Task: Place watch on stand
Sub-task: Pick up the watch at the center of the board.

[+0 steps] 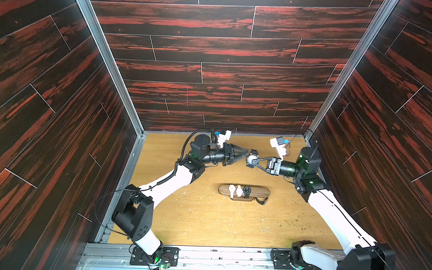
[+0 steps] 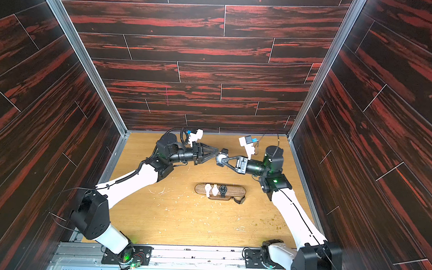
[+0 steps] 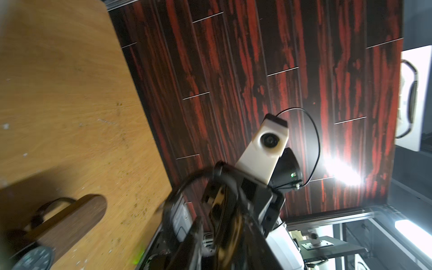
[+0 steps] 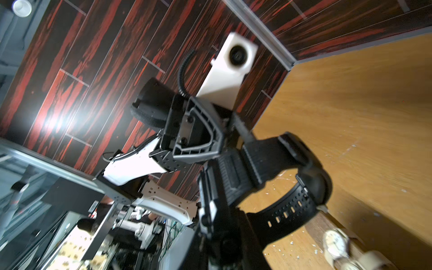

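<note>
The watch [image 1: 251,157] has a pale face and a black perforated strap [image 4: 292,208]. It hangs in mid-air over the back of the table, and my right gripper [image 1: 253,162] is shut on its case. My left gripper [image 1: 247,151] faces it from the other side, its tips at the strap's far end and its jaws a little apart around the band. The stand [image 1: 258,191], a dark wooden bar [image 2: 239,190] on a small base, sits mid-table in front of both grippers. It carries two white watches [image 1: 235,190] and a black one [image 1: 247,190].
A loose dark strap [image 1: 262,200] lies against the stand's right front. Pale chips and crumbs [image 1: 293,221] litter the wooden tabletop [image 1: 207,221]. Dark red-streaked walls close in on three sides, and both arm bases sit on the metal rail [image 1: 218,254] at the front.
</note>
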`<action>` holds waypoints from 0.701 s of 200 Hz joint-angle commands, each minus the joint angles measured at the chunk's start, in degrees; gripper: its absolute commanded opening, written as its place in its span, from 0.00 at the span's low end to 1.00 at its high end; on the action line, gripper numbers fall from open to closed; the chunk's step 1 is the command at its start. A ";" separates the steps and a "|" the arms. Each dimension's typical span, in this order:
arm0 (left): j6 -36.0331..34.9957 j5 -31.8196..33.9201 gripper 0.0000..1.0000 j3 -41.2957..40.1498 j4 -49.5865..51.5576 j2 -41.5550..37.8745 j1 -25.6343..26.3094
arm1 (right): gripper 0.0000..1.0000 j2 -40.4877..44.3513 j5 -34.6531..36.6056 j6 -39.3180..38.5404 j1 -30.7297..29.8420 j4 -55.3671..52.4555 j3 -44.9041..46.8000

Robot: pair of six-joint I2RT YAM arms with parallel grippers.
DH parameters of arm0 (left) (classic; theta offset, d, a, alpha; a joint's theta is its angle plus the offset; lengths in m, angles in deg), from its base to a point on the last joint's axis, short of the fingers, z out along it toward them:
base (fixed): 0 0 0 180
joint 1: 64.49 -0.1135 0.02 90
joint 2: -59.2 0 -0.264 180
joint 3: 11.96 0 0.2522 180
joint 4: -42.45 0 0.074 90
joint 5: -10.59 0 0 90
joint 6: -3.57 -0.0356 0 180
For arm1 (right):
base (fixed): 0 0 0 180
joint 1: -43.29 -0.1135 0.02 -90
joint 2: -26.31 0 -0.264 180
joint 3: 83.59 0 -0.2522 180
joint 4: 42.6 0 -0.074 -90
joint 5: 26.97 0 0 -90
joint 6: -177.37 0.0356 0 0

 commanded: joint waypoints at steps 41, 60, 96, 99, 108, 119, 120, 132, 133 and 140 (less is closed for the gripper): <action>-10.57 1.22 0.33 -4.93 15.40 -8.36 -1.96 | 0.00 4.81 3.71 -6.26 5.31 -13.36 2.98; -13.58 2.69 0.33 -7.24 20.74 -10.49 -2.58 | 0.00 5.98 6.76 -8.07 6.20 -17.87 4.06; -13.85 4.01 0.33 -14.04 23.37 -12.93 -3.81 | 0.00 8.27 15.63 -13.31 8.53 -30.12 4.82; -13.74 4.06 0.33 -14.60 23.34 -12.95 -3.85 | 0.00 8.40 16.43 -13.62 8.69 -31.15 4.84; -13.44 4.30 0.33 -16.10 23.25 -13.03 -3.95 | 0.00 8.73 18.45 -14.72 9.40 -34.12 4.97; -13.06 4.71 0.33 -17.80 23.23 -12.96 -4.07 | 0.00 9.14 21.68 -15.57 9.92 -37.44 5.07; -12.99 4.72 0.33 -17.93 23.24 -12.96 -4.05 | 0.00 9.18 21.97 -15.66 9.97 -37.70 5.13; -12.60 5.23 0.33 -19.45 23.15 -12.95 -4.12 | 0.00 9.55 25.17 -16.43 10.36 -40.57 5.36; -12.58 5.29 0.33 -19.50 23.15 -12.99 -4.12 | 0.00 9.56 25.38 -16.44 10.41 -40.80 5.36; -12.49 5.54 0.33 -20.25 23.11 -13.01 -4.12 | 0.00 9.66 26.61 -16.66 10.69 -41.72 5.73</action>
